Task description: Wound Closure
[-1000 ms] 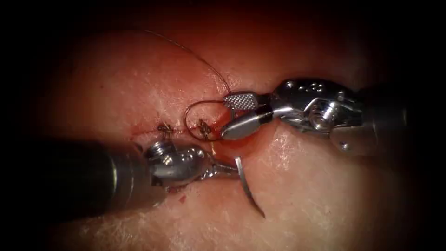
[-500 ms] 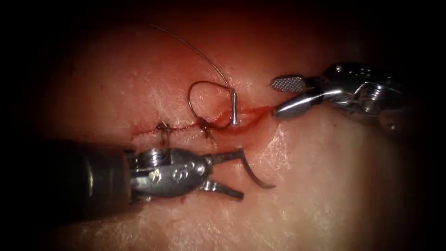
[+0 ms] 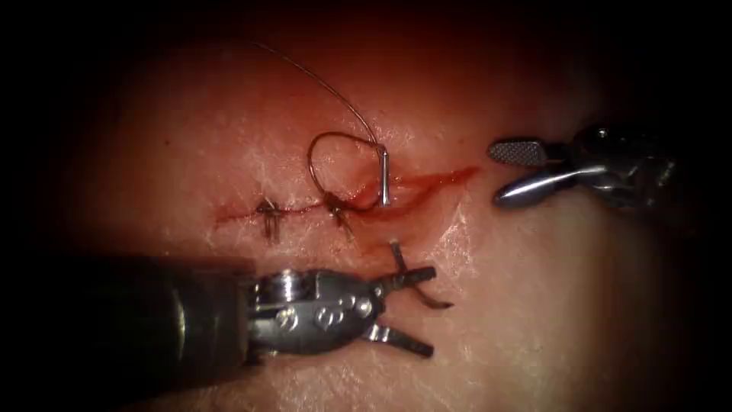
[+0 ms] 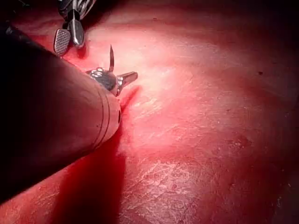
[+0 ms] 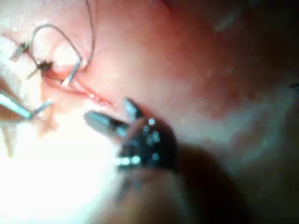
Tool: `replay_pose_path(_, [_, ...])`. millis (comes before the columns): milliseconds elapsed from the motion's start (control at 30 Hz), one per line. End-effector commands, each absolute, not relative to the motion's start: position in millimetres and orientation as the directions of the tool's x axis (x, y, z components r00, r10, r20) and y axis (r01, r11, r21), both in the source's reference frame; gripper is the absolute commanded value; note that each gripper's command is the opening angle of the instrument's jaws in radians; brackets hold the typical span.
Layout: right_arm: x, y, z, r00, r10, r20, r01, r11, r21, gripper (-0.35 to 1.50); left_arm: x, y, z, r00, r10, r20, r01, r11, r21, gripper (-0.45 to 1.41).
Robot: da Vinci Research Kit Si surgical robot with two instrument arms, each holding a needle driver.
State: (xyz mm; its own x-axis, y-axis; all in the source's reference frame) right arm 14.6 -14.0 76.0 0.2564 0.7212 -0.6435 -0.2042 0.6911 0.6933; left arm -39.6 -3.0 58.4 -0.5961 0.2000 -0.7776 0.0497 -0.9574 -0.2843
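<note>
- The left tool (image 3: 427,311) reached in from the lower left of the endoscope view, nearest the camera. Its jaws stood apart and clamped nothing.
- Its upper jaw lay across the free pointed part of the needle (image 3: 385,179), just below the cut (image 3: 305,207). I could not tell whether they touched.
- In the left wrist view the needle (image 4: 111,56) rose upright just beside the left tool (image 4: 122,80), with the right tool (image 4: 67,39) beyond it.
- The needle sat in the tissue (image 3: 534,305). Its blunt end stuck up out of the cut near the frame's centre, and its point curved out on the near side, below the cut.
- Red fluid (image 3: 431,183) lay along the cut to the right of the needle's blunt end.
- Two tied stitches (image 3: 268,214) crossed the cut to the left of the needle.
- The thread (image 3: 313,164) ran from the blunt end in a loop over the nearer stitch, and one strand arched away toward the upper left.
- In the right wrist view the thread (image 5: 56,30) looped above the needle (image 5: 72,74).
- The right tool (image 3: 496,177) hung at the right edge, well apart from the needle, jaws spread and empty; the right wrist view showed its jaws (image 5: 107,111) parted too.
</note>
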Motion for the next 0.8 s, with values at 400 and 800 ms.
replay_pose_path(400, [16.6, -15.3, 76.6, 0.259, 0.72, -0.644, -0.185, 0.691, 0.699, 1.23, -40.1, -2.4, 62.1, -0.6, 0.261, -0.756, 0.005, -0.944, -0.33, 0.1])
replay_pose_path(800, [16.4, -15.5, 76.0, 0.25, 0.723, -0.644, -0.169, 0.688, 0.706, 1.21, -40.0, -2.3, 57.9, -0.503, 0.581, -0.64, -0.126, -0.782, -0.611, -0.45])
